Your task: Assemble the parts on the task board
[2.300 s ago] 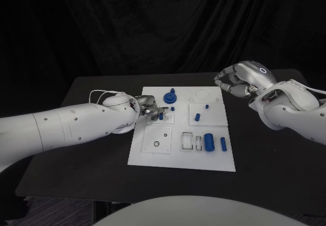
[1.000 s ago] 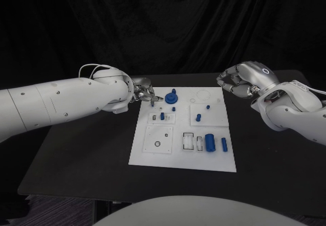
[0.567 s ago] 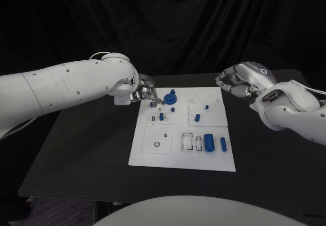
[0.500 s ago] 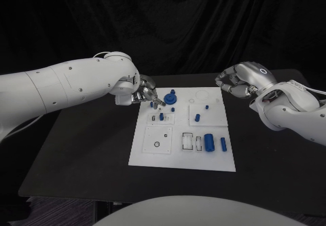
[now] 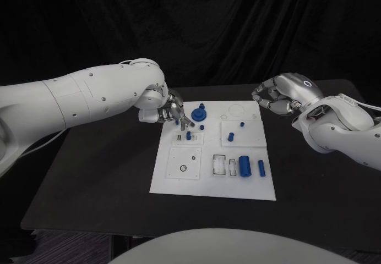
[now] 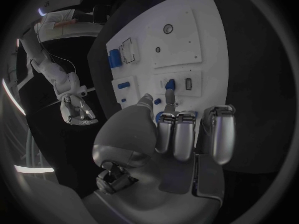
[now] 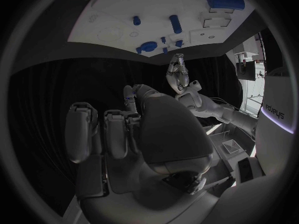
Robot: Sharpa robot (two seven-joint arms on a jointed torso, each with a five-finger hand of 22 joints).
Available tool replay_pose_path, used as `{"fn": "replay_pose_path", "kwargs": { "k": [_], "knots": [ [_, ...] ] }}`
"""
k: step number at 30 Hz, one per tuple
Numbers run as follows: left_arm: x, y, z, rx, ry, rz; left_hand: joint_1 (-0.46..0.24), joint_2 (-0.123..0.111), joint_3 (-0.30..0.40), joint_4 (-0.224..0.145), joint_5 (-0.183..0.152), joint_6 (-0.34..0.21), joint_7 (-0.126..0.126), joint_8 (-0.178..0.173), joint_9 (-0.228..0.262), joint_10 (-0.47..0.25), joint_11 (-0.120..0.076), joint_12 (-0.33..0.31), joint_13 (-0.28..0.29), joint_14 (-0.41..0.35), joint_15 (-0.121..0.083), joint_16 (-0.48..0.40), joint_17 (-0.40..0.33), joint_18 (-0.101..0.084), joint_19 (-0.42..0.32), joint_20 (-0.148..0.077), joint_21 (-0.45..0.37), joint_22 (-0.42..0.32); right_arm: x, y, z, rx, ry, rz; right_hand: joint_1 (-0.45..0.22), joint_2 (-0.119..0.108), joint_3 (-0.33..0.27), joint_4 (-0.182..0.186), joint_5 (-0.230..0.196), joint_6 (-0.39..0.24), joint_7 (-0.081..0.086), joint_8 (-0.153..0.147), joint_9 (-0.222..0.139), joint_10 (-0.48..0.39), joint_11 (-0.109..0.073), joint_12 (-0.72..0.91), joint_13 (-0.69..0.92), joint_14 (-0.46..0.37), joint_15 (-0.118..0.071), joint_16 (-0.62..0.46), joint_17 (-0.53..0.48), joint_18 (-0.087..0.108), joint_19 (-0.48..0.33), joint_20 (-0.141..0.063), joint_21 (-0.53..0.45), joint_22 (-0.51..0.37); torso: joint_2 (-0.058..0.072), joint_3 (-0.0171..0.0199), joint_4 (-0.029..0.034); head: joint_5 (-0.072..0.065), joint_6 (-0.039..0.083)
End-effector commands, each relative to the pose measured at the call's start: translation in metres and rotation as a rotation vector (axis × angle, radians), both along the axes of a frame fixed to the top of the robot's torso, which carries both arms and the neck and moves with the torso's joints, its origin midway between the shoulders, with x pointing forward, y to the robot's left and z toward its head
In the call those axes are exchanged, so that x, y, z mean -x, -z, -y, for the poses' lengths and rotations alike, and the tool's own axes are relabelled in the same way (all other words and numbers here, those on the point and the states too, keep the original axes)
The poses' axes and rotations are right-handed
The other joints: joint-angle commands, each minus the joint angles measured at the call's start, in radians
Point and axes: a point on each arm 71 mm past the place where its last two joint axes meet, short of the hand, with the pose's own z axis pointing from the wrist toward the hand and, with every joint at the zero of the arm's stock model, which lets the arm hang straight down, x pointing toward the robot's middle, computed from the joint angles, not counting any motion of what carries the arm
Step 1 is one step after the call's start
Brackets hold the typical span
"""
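The white task board (image 5: 179, 181) lies mid-table with blue parts on it: a round gear-like piece (image 5: 199, 114) at the far end, small pegs (image 5: 190, 135) below it, and a thick cylinder (image 5: 244, 164) beside a slim one (image 5: 261, 168). My left hand (image 5: 170, 113) hovers over the board's far left corner, beside the round piece, fingers curled in; I see nothing in it. In the left wrist view the left hand (image 6: 181, 134) hangs above the pegs. My right hand (image 5: 278, 96) is held as a fist above the far right corner, holding nothing; the right wrist view shows this right hand (image 7: 137, 129) curled too.
Black table (image 5: 95, 181) surrounds the board, with wide bare room on the left and near sides. Empty rectangular slots (image 5: 218, 165) sit left of the thick cylinder, and a ring outline (image 5: 235, 113) marks the far right of the board.
My left arm has swung up a little at the board's far left corner, and the hand still sits beside the round piece. The right hand has stayed put.
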Motion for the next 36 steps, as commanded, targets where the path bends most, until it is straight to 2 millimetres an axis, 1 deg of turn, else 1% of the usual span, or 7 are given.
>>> {"fn": "replay_pose_path", "kwargs": {
  "k": [1,8,13,18,25,32,36],
  "knots": [
    [0.001,0.001,0.003,-0.029,0.011,-0.003,-0.003,0.002,0.0,0.0,-0.005,0.01,0.0,-0.005,-0.004,0.106,0.004,-0.001,0.26,0.106,0.006,0.006,0.263,-0.018,0.007,0.004,0.004,0.193,-0.001,0.001,0.0,0.007,0.013,-0.01,0.005,-0.004,0.005,0.002,0.001,0.003,0.004,-0.004,-0.001,0.096,0.009,-0.006,0.252,0.089,0.007,-0.003,0.204,0.006,0.029,0.008,-0.003,0.203,0.005,0.0005,-0.0039,0.008,0.0],
    [-0.005,0.004,0.007,-0.026,0.0,0.015,0.009,-0.001,0.015,-0.017,0.022,0.02,-0.003,-0.023,-0.029,0.106,0.002,-0.001,0.26,0.106,0.005,0.006,0.263,-0.018,0.008,0.003,0.004,0.195,-0.001,0.001,-0.001,0.009,0.009,-0.012,0.004,-0.004,0.006,0.002,0.0,0.004,0.004,-0.005,-0.001,0.096,0.008,-0.005,0.253,0.089,0.007,-0.003,0.204,0.006,0.029,0.008,-0.004,0.202,0.008,0.0,-0.0059,0.009,0.0],
    [-0.007,0.009,0.007,-0.03,-0.013,0.015,0.019,-0.004,0.033,-0.034,0.046,0.024,-0.003,-0.037,-0.048,0.106,0.001,-0.001,0.26,0.106,0.004,0.006,0.263,-0.017,0.007,0.002,0.001,0.195,0.0,0.001,0.0,0.01,0.01,-0.014,0.004,-0.004,0.006,0.002,0.0,0.004,0.004,-0.005,-0.001,0.096,0.008,-0.005,0.253,0.089,0.007,-0.003,0.204,0.006,0.029,0.008,-0.004,0.202,0.006,0.0009,-0.0032,0.036,0.0],
    [-0.007,0.012,0.006,-0.037,-0.02,0.008,0.02,-0.005,0.037,-0.037,0.051,0.027,-0.003,-0.039,-0.052,0.106,0.001,-0.001,0.26,0.106,0.004,0.006,0.263,-0.018,0.01,0.002,0.004,0.197,0.0,0.001,0.001,0.011,0.013,-0.016,0.004,-0.004,0.006,0.002,0.0,0.004,0.004,-0.005,-0.001,0.096,0.008,-0.005,0.253,0.089,0.007,-0.003,0.204,0.006,0.029,0.008,-0.004,0.202,0.006,0.0011,-0.0019,0.046,0.0],
    [-0.007,0.016,0.005,-0.046,-0.023,-0.002,0.021,-0.006,0.044,-0.041,0.057,0.032,-0.004,-0.042,-0.058,0.106,0.0,-0.001,0.26,0.106,0.003,0.006,0.263,-0.018,0.009,0.002,0.003,0.197,0.0,0.001,0.001,0.011,0.011,-0.017,0.004,-0.004,0.006,0.002,0.0,0.004,0.004,-0.005,-0.001,0.096,0.008,-0.005,0.253,0.089,0.007,-0.003,0.204,0.006,0.029,0.008,-0.004,0.202,0.007,0.0015,-0.0055,0.043,0.0],
    [-0.006,0.02,0.004,-0.053,-0.025,-0.014,0.02,-0.006,0.045,-0.042,0.058,0.034,-0.005,-0.043,-0.059,0.106,0.0,-0.001,0.26,0.106,0.003,0.006,0.263,-0.017,0.007,0.002,0.0,0.196,0.0,0.002,0.0,0.011,0.009,-0.017,0.004,-0.004,0.006,0.002,0.0,0.004,0.004,-0.005,-0.001,0.096,0.008,-0.005,0.253,0.089,0.007,-0.003,0.204,0.006,0.029,0.008,-0.004,0.202,0.007,0.0021,-0.0034,0.02,0.0],
    [-0.006,0.023,0.004,-0.05,-0.027,-0.016,0.02,-0.005,0.047,-0.042,0.06,0.034,-0.005,-0.044,-0.061,0.106,0.0,-0.001,0.26,0.106,0.003,0.006,0.263,-0.017,0.006,0.001,0.0,0.195,0.0,0.002,0.0,0.011,0.01,-0.017,0.004,-0.004,0.006,0.002,0.0,0.004,0.004,-0.005,-0.001,0.096,0.008,-0.005,0.253,0.089,0.007,-0.003,0.204,0.006,0.029,0.008,-0.004,0.202,0.006,0.0016,-0.0026,0.015,0.0]
  ]
}}
